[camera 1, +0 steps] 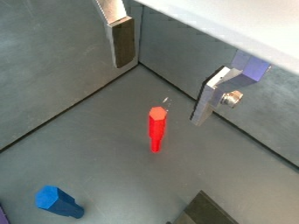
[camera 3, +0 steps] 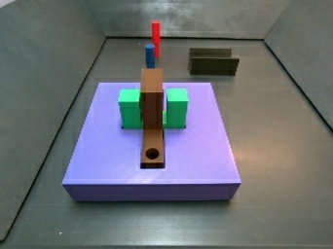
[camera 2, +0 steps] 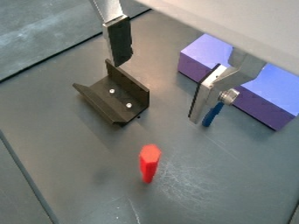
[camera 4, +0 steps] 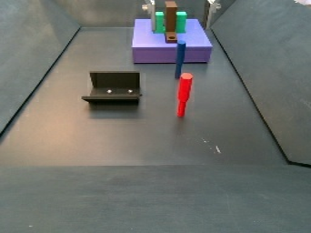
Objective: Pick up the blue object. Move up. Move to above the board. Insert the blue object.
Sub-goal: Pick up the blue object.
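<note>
On the dark floor, in a side view, the fixture (camera 4: 113, 88) stands at the left, the blue object (camera 4: 179, 60) and the red stick (camera 4: 185, 95) stand upright near the middle, and the purple slab (camera 4: 170, 49) behind them carries the green blocks (camera 4: 161, 20) and the board (camera 4: 173, 19). In both wrist views the gripper (camera 2: 167, 66) hangs spread and empty above the floor, with the red stick (camera 1: 156, 128) below it and the blue object (camera 1: 56, 202) well apart from its fingers (camera 1: 122, 45).
</note>
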{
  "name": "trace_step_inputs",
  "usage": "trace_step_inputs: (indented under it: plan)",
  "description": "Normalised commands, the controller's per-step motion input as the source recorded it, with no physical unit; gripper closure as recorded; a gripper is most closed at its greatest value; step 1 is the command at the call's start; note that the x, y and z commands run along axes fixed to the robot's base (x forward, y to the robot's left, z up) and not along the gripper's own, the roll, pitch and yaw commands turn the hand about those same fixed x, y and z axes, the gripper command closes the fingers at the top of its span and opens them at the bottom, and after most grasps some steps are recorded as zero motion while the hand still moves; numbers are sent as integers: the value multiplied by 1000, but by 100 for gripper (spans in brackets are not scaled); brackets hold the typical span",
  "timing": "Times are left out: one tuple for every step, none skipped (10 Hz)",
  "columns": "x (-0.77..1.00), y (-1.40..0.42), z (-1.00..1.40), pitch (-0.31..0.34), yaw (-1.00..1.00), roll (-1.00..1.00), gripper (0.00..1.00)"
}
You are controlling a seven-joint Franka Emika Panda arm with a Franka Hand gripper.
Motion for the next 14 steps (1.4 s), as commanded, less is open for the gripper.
trace_step_inputs:
  plan:
    - [0,-497,-226,-93,91,0,0]
    - [-14,-834,-297,-163,223,46,0]
    - [-51,-911,-366,-200,260,43,0]
    - [-29,-783,-409,-206,231,0,0]
    - [-51,-669,-420,-213,191,0,0]
    - [-54,-594,-440,-217,157,0,0]
    - [-37,-569,-449,-217,151,-4,0]
    - [0,-500,-431,-201,94,-24,0]
    - [0,-509,-463,-203,86,-13,0]
    - [-83,-451,-426,-180,54,0,0]
    - [-103,-306,-340,-139,0,0,0]
    - [0,-180,-211,-49,-43,0,0]
    - [0,0,-211,0,-154,39,0]
    - [-100,0,-300,0,-214,103,0]
